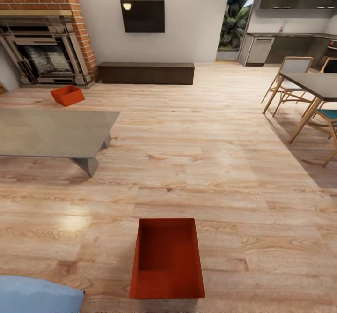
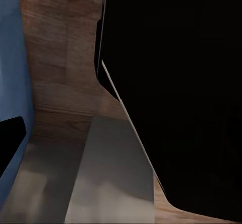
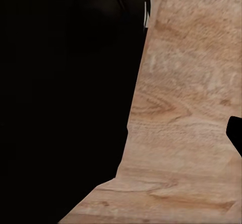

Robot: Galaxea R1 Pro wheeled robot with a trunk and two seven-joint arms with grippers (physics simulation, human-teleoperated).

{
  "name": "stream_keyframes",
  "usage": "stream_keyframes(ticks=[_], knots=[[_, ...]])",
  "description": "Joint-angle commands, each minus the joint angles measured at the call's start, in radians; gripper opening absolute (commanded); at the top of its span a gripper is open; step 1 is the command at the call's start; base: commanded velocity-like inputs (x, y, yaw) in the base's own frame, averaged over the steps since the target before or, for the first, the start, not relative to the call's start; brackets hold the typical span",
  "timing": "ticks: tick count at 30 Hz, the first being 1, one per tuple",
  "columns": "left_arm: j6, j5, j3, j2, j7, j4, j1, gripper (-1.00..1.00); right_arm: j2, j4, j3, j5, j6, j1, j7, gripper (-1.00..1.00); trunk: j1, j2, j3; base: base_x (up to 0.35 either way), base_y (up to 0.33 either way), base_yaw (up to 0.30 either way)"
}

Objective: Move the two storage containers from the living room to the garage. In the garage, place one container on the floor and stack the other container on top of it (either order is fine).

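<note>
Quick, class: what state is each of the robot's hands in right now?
Left hand: cannot be told from these pictures.
Right hand: cannot be told either.

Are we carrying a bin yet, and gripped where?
No hold shows. Near bin and far bin both sit on the wood floor; gripper states can't be told.

**An open-plan home living room**

Light wood-plank floor [image 1: 210,172] runs throughout. Far left stands a red brick fireplace [image 1: 44,46] beside a dark low bench [image 1: 146,73] under a wall-mounted screen [image 1: 142,16]. A dining table [image 1: 316,85] with chairs sits right, kitchen cabinets [image 1: 285,46] beyond.
</note>
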Motion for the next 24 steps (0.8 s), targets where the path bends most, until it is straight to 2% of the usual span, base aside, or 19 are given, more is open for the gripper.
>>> stream_keyframes(ticks=[1,10,24], knots=[[-0.003,0.005,0.004,0.000,0.000,0.000,0.000,1.00,0.000,0.003,0.001,0.009,-0.004,-0.001,-0.006,1.00,0.000,0.000,-0.002,0.000,0.000,0.000],[-0.003,0.005,0.004,0.000,0.000,0.000,0.000,1.00,0.000,0.003,0.001,0.008,-0.004,-0.001,-0.006,1.00,0.000,0.000,-0.016,0.000,0.000,0.000],[-0.003,0.005,0.004,0.000,0.000,0.000,0.000,1.00,0.001,0.003,0.003,0.009,-0.004,-0.001,-0.005,1.00,0.000,0.000,-0.017,0.000,0.000,0.000]])
